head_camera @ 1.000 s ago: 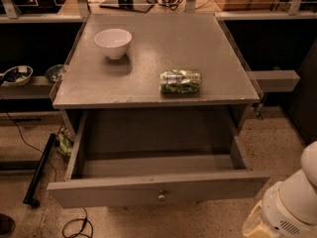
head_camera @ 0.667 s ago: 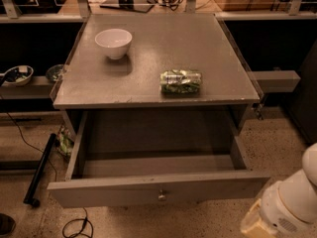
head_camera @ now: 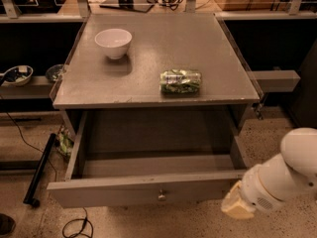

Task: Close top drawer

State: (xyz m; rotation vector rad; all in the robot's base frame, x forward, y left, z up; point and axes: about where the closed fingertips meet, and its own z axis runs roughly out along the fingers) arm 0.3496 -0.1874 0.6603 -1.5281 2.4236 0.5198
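Note:
The top drawer (head_camera: 143, 188) of the grey cabinet is pulled far out toward me. Its flat front panel has one small round metal knob (head_camera: 161, 197) at its centre. The inside of the drawer looks empty. My white arm (head_camera: 285, 175) comes in from the lower right. My gripper (head_camera: 237, 207) is at its cream-coloured end, close to the right end of the drawer front, right of the knob. I cannot see it touching the panel.
A white bowl (head_camera: 114, 41) and a green packet (head_camera: 181, 81) lie on the cabinet top (head_camera: 208, 48). A low shelf with bowls (head_camera: 16, 75) is at the left. A black bar (head_camera: 39, 168) and a cable (head_camera: 75, 227) lie on the floor at left. A grey ledge (head_camera: 275, 78) sticks out at right.
My arm's end has moved a little left and up, closer to the right end of the drawer front. The drawer stands as open as before.

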